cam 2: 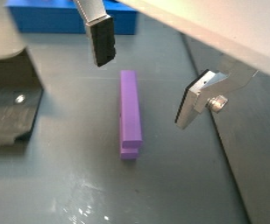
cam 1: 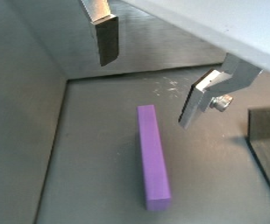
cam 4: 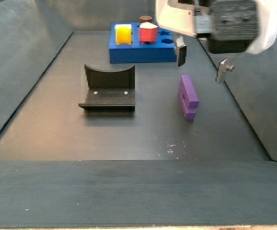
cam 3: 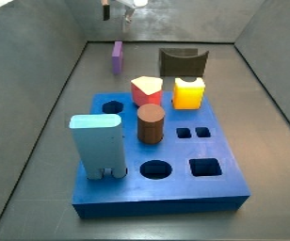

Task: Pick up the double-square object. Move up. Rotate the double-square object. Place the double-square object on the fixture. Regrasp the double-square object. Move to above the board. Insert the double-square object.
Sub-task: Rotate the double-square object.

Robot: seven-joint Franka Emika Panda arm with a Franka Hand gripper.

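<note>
The double-square object (cam 2: pixel 128 114) is a long, flat purple block lying on the grey floor; it also shows in a wrist view (cam 1: pixel 154 162) and in both side views (cam 3: pixel 118 55) (cam 4: pixel 189 96). My gripper (cam 2: pixel 144 93) hangs open above one end of it without touching, seen too in the wrist view (cam 1: pixel 147 91) and the side views (cam 4: pixel 202 63) (cam 3: pixel 116 9). Nothing is between the fingers (cam 2: pixel 103 48). The dark fixture (cam 4: pixel 107 88) (cam 3: pixel 182 61) stands beside the purple block. The blue board (cam 3: pixel 122 184) (cam 4: pixel 131 52) lies further off.
On the board stand a yellow cube (cam 3: pixel 189 92), a red piece (cam 3: pixel 147 90), a brown cylinder (cam 3: pixel 151 124) and a tall light-blue piece (cam 3: pixel 97 146). Grey walls (cam 4: pixel 255 117) enclose the floor; one runs close beside the purple block.
</note>
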